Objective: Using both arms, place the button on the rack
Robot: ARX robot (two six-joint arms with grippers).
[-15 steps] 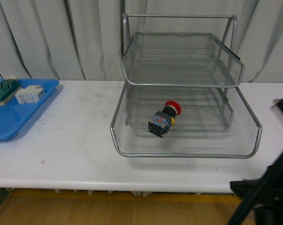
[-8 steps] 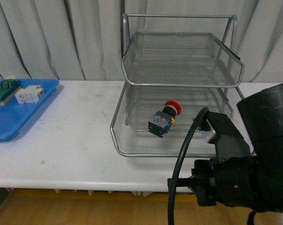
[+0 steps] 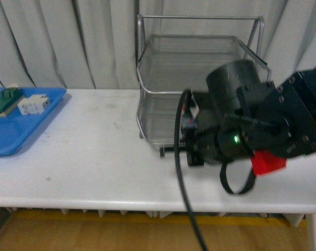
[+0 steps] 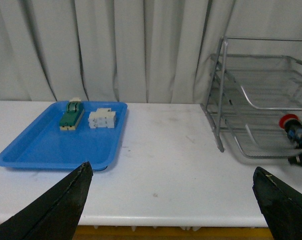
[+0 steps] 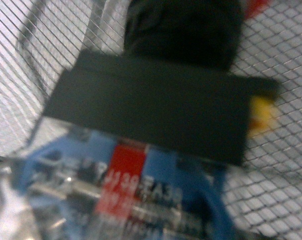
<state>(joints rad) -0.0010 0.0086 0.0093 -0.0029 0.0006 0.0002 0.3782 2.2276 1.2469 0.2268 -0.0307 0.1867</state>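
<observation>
- The button point(image 4: 292, 131) lies on its side in the lowest tray of the rack point(image 4: 251, 90), red cap toward the rack's back, blocky body toward the tray's front edge.
- The right arm point(image 3: 247, 123) is by far the nearer: in the front view its black bulk covers the tray's front, where the button lies.
- In the right wrist view the button point(image 5: 141, 135) fills the blurred picture over the wire mesh, so it is directly ahead of the right jaws and very close.
- Neither right fingertip shows clearly; whether those jaws are spread or closed cannot be told.
- The left gripper point(image 4: 173, 200) hangs with its jaws wide apart and empty; the button is well ahead of them, off toward the rack side.
- A blue tray point(image 4: 51, 145) with a green-topped block point(image 4: 71, 117) and a white block point(image 4: 103, 119) sits on the other side of the left jaws.
- Judgement: the button already appears placed in the rack, so the next move turns on the right arm alone.
</observation>
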